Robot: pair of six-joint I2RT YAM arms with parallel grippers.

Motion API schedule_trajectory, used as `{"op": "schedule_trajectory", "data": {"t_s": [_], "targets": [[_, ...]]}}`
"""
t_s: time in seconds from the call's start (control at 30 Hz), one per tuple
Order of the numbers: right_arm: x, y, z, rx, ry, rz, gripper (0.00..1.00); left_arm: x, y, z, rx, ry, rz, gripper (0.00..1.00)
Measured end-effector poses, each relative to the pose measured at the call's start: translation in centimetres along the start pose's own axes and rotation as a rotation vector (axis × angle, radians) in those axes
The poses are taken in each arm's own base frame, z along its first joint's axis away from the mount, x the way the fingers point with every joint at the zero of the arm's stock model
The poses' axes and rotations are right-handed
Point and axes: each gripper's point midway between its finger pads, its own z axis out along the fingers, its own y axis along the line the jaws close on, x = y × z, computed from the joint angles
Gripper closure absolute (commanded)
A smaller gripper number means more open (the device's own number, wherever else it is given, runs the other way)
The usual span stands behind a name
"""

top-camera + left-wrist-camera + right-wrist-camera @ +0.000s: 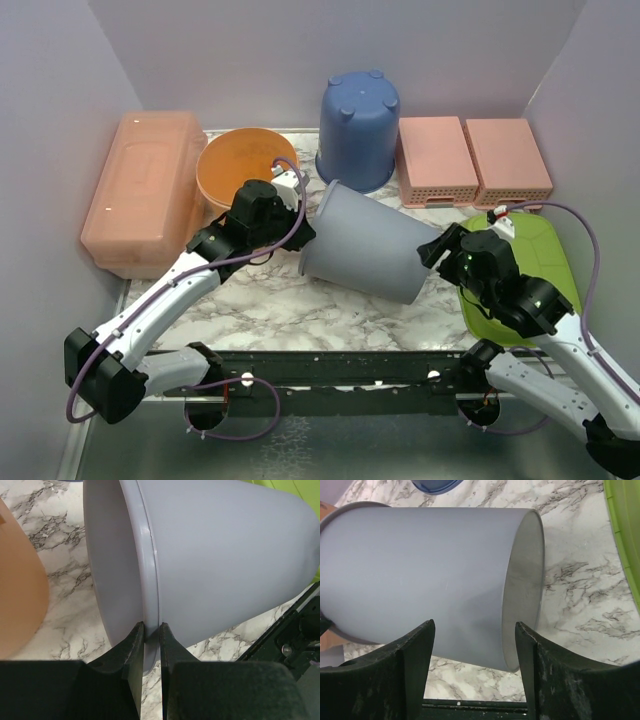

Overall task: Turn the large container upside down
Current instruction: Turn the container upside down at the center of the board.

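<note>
Lying tilted on its side at the centre of the marble desk, the large grey container points its mouth toward 10 o'clock and its base toward 4 o'clock. Left tool is clamped on the container's rim. Right tool has its jaws apart, just beside the base; contact cannot be confirmed. Blue bucket stands inverted at 12 o'clock.
</note>
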Motion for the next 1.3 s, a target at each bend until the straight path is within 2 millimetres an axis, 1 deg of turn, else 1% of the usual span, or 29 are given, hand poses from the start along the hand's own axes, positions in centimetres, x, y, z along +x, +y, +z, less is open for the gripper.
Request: {"op": "schedule_trajectory", "data": {"t_s": [0.1,0.17,0.23,0.33,0.4,0.5,0.6,0.67,0.93,1.0,1.07,1.17,1.3], "targets": [[0.5,-0.2,0.8,-0.002,0.005,-0.002,0.32,0.2,0.0,-0.1,0.004,0.001,0.006,0.98],[0.9,-0.6,1.7,0.007,0.019,-0.011,0.35,0.2,-0.2,-0.1,0.012,0.002,0.011,1.0],[1.0,-1.3,2.6,0.032,0.026,-0.026,0.38,0.3,-0.2,-0.2,0.016,0.0,0.022,1.0],[0.3,-1.2,3.6,0.008,0.011,-0.039,0.41,0.8,0.0,-0.5,0.015,0.002,0.035,1.0],[0.3,-1.1,3.9,-0.018,0.022,-0.049,0.44,1.4,0.1,-0.7,0.013,0.007,0.036,1.0],[0.3,-0.2,4.1,-0.079,0.042,-0.074,0.49,1.9,0.1,-1.0,0.018,0.007,0.036,1.0],[0.2,1.0,3.7,-0.152,0.05,-0.108,0.55,2.3,0.0,-1.3,0.025,0.008,0.032,1.0],[0.1,1.4,3.3,-0.188,0.048,-0.134,0.57,2.5,0.2,-1.5,0.022,0.005,0.028,1.0],[-0.1,2.7,2.5,-0.281,0.049,-0.196,0.6,3.7,0.6,-2.1,0.013,0.003,-0.001,1.0],[-0.3,3.1,2.2,-0.303,0.05,-0.205,0.63,3.8,0.7,-2.2,0.008,0.001,-0.01,1.0],[-0.8,3.8,1.8,-0.328,0.042,-0.219,0.63,3.9,0.9,-2.3,-0.001,-0.001,-0.022,1.0],[-2.4,5.8,0.3,-0.398,0.014,-0.266,0.63,4.7,1.2,-2.0,-0.013,0.003,-0.06,1.0],[-4.6,9.5,-2.7,-0.54,-0.02,-0.332,0.63,6.5,1.0,-1.1,0.015,0.023,-0.145,1.0]]}}
